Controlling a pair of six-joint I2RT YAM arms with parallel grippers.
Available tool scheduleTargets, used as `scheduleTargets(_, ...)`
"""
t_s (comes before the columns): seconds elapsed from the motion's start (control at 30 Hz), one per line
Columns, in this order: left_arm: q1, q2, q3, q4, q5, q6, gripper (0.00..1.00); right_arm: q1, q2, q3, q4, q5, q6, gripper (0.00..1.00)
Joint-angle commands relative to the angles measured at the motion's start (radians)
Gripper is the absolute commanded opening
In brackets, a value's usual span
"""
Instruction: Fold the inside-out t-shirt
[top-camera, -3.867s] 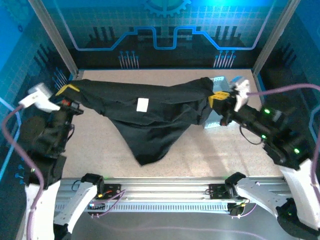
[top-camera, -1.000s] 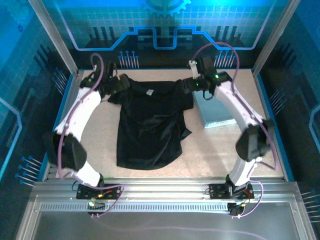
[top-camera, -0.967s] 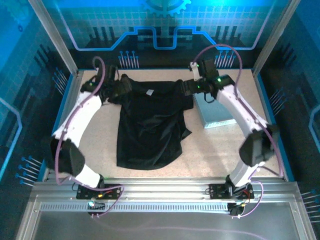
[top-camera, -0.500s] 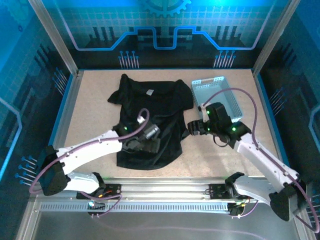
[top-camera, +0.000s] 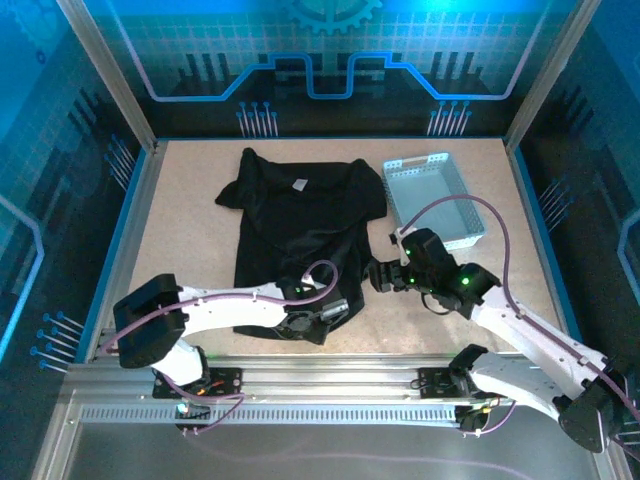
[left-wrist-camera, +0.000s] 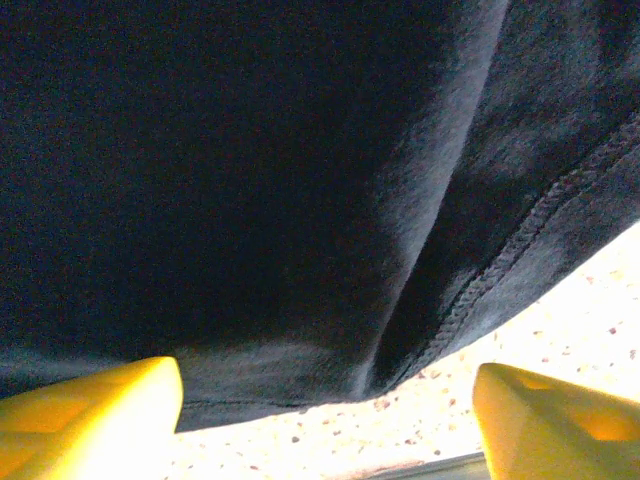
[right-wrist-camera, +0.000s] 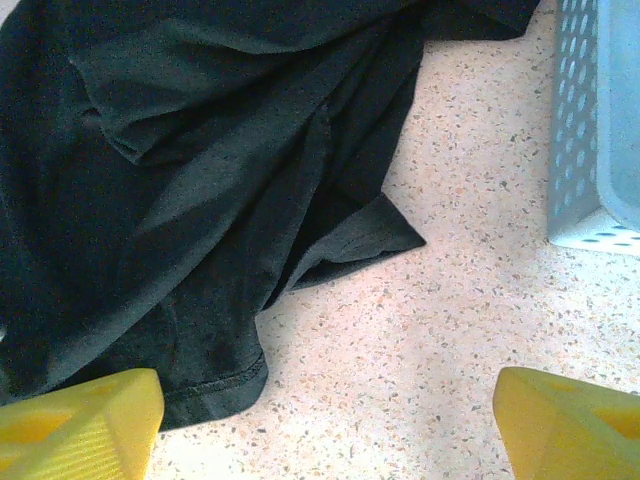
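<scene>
The black t-shirt (top-camera: 295, 240) lies spread on the counter (top-camera: 190, 230), left of centre, collar toward the far edge and its white label (top-camera: 298, 183) just below the collar. The light blue tray (top-camera: 435, 195) sits at the far right, just beside the shirt's sleeve. The left end effector (top-camera: 335, 310) is low at the near hem, fingers spread wide, with the stitched hem (left-wrist-camera: 520, 240) just ahead of them. The right end effector (top-camera: 378, 277) hovers by the shirt's right edge, also wide, nothing between its fingers (right-wrist-camera: 80, 420).
</scene>
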Motion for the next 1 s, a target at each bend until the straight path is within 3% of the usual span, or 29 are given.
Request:
scheduleTargets(0.0,-0.002,0.049,-0.023,0.051,-0.001,-0.022,0.71,0.027,-0.024,-0.028,0.007,0.028,0.038,0.88)
scheduleTargets(0.13,0.001,0.098,-0.003,0.053,-0.017,-0.030,0.48,0.054,-0.027,-0.037,0.005,0.038,0.053,0.87)
scheduleTargets(0.33,0.013,0.017,0.010,0.067,-0.059,-0.001,0.09,0.083,-0.049,-0.061,0.006,0.048,0.059,0.87)
scheduleTargets(0.4,0.020,-0.030,0.027,0.076,-0.063,0.023,0.00,0.096,-0.059,-0.075,0.019,0.045,0.061,0.88)
scheduleTargets(0.67,0.104,-0.223,0.162,0.059,-0.094,0.116,0.00,0.265,-0.058,-0.159,0.185,0.044,0.094,0.85)
scheduleTargets(0.8,0.160,-0.258,0.238,0.048,-0.075,0.155,0.00,0.385,0.012,-0.219,0.404,0.026,0.126,0.79)
scheduleTargets(0.97,0.192,-0.263,0.297,0.037,-0.061,0.181,0.00,0.445,0.203,-0.243,0.705,-0.006,0.178,0.65)
